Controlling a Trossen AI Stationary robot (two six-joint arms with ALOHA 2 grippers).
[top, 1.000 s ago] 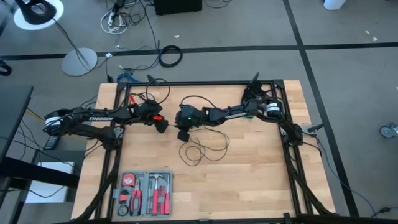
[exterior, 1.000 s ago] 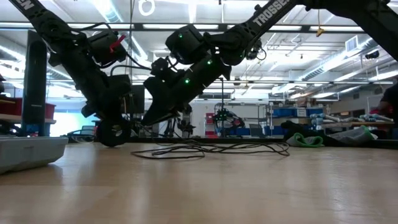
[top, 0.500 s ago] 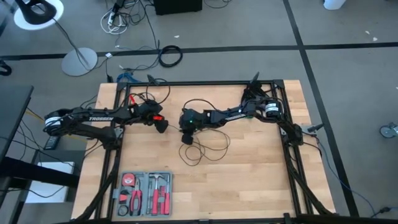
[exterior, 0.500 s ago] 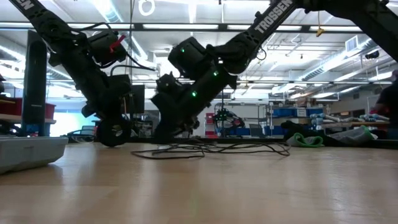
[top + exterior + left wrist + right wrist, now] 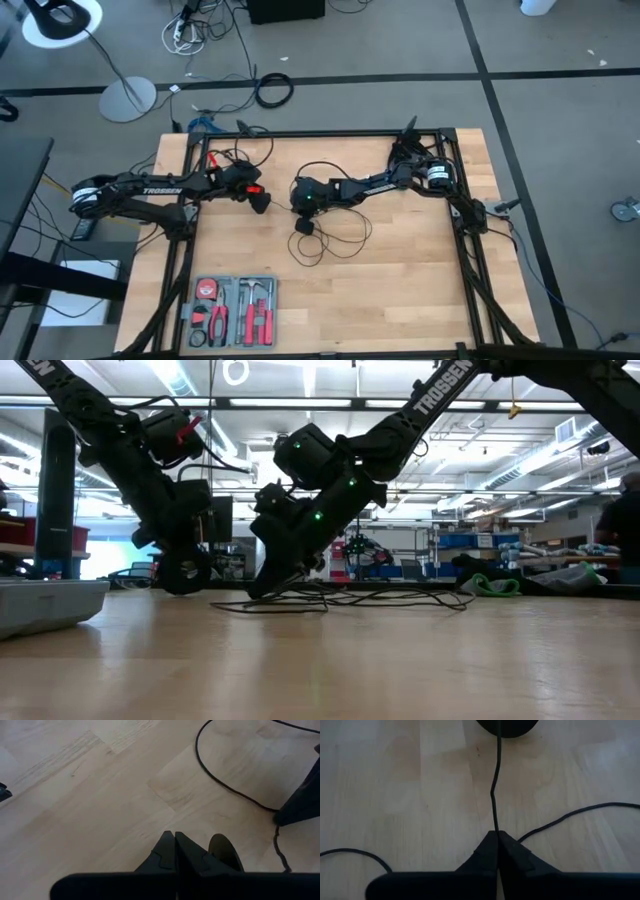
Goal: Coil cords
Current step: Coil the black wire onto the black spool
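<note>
Right gripper point(image 5: 304, 224) sits mid-frame in the high view, low over the worktop point(image 5: 400, 280), jaws pinched on the cord point(image 5: 495, 795); the strand runs straight from the tips to the puck point(image 5: 507, 725). Remaining cord lies in loose loops centre of the high view, just below that gripper. Left gripper point(image 5: 260, 204) is left of centre, jaws pressed together, holding the cord's puck end. Tool tray point(image 5: 232, 311) at lower left.

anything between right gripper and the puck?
Only a short run of the cord, leading from the shut right gripper to the puck over bare table; right wrist view.
</note>
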